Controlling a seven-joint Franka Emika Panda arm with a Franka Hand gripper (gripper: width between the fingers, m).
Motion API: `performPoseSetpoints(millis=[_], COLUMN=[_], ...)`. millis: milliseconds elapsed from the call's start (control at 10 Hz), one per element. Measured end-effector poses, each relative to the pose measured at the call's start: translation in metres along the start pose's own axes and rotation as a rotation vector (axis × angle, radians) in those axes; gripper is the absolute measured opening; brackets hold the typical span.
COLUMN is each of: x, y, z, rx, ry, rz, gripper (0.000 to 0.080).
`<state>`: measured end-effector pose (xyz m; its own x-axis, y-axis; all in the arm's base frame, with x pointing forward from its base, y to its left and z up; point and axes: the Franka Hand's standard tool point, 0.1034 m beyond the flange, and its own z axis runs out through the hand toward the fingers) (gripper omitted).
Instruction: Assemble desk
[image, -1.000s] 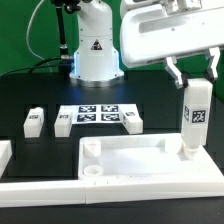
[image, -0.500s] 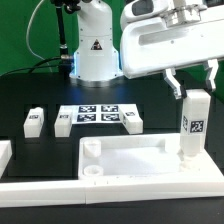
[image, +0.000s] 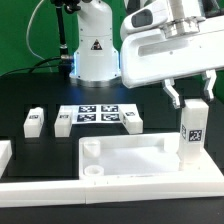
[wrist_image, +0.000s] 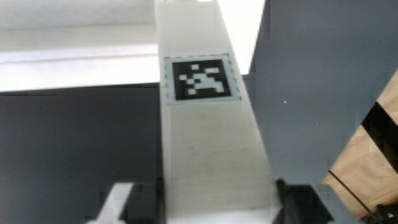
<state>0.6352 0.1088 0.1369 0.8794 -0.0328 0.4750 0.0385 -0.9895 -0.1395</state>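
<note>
The white tray-like tabletop (image: 120, 146) lies at the front, with round sockets (image: 92, 148) in its corners. A white square tagged leg (image: 192, 130) stands upright in the tabletop's corner on the exterior view's right. My gripper (image: 189, 97) is shut on the top of this leg, one finger on each side. In the wrist view the leg (wrist_image: 210, 110) runs between the jaws of my gripper (wrist_image: 222, 205) and fills the gap. Three more tagged legs (image: 33, 121) (image: 63, 124) (image: 131, 121) lie loose on the black table behind the tabletop.
The marker board (image: 97, 115) lies between the loose legs. The robot base (image: 95, 50) stands behind it. A long white border rail (image: 100, 190) runs along the front and another (image: 4, 152) sits at the left edge.
My gripper has come down with the leg, and the leg now sits lower in the tabletop's corner. The loose legs and tabletop have not moved.
</note>
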Motion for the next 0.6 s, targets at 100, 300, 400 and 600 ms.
performPoseSetpoints(millis=[100, 300, 400, 600], x=[0.0012, 0.0014, 0.0025, 0.0026], y=[-0.0005, -0.0013, -0.0015, -0.001], z=[0.0008, 0.0009, 0.001, 0.001], rx=[0.001, 0.001, 0.0, 0.0], ry=[0.025, 0.064, 0.087, 0.087], rz=[-0.001, -0.002, -0.003, -0.005], gripper=[0.0288, 0.0288, 0.0288, 0.0288])
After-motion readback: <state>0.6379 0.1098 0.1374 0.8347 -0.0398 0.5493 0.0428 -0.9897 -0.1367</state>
